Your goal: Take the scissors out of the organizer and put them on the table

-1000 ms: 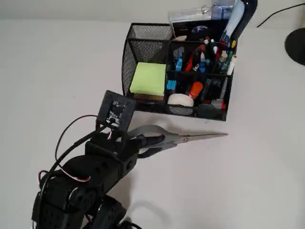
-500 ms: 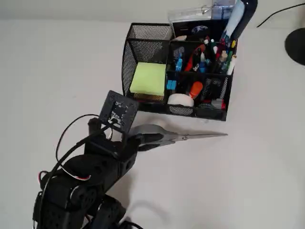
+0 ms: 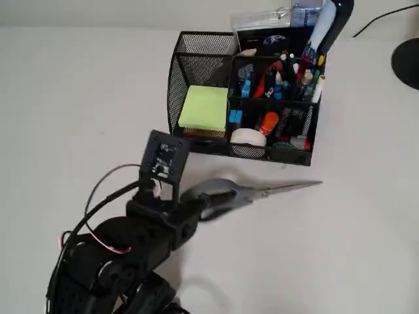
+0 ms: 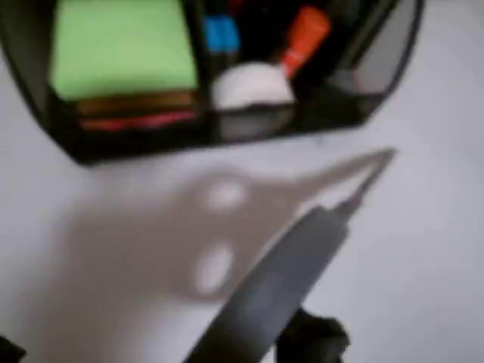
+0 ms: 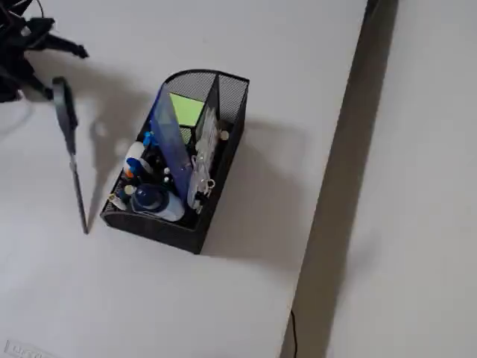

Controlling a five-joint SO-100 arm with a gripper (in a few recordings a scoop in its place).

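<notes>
Because the scissors (image 3: 252,192) are hard metal and long, they will feel stiff and a bit heavy at the pointy end, so the thick grey handles are the best place to hold; the gripper (image 3: 196,204) is open and has let go of those handles now. One pair of scissors is just in front of one organizer (image 3: 243,98), out of it, over the table (image 3: 78,85); the blades look slippery.

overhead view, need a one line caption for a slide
Robot arm's open pincer has just let go of the scissors in front of the black mesh organizer, blades pointing right over the pale table.
</notes>
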